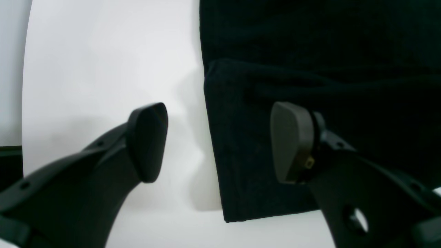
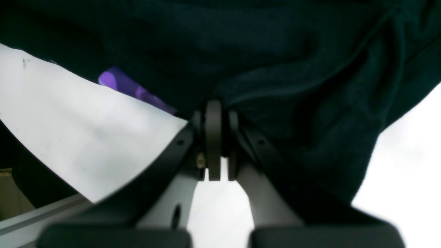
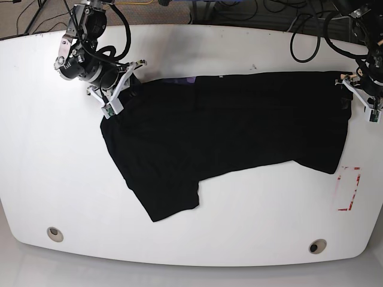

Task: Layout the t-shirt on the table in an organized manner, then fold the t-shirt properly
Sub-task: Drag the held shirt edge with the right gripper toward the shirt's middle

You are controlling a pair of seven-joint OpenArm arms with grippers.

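The black t-shirt (image 3: 227,125) lies spread and wrinkly across the white table (image 3: 191,251), with one sleeve pointing toward the front. Its purplish neck patch (image 2: 131,88) shows by the collar. My right gripper (image 2: 215,103) is at the shirt's left end (image 3: 109,100), its jaws pressed together with a fold of black cloth (image 2: 275,86) gathered at their tips. My left gripper (image 1: 220,141) hangs open at the shirt's right end (image 3: 350,95). One finger (image 1: 148,141) is over bare table, the other finger (image 1: 293,141) over the cloth, and the shirt's straight edge and corner (image 1: 241,193) lie between them.
A red-outlined rectangle (image 3: 349,189) is marked on the table in front of the left arm. Two metal-ringed holes (image 3: 54,234) (image 3: 317,246) sit near the front edge. Cables (image 3: 239,12) trail behind the table. The table's edge (image 1: 24,86) runs close beside the left gripper.
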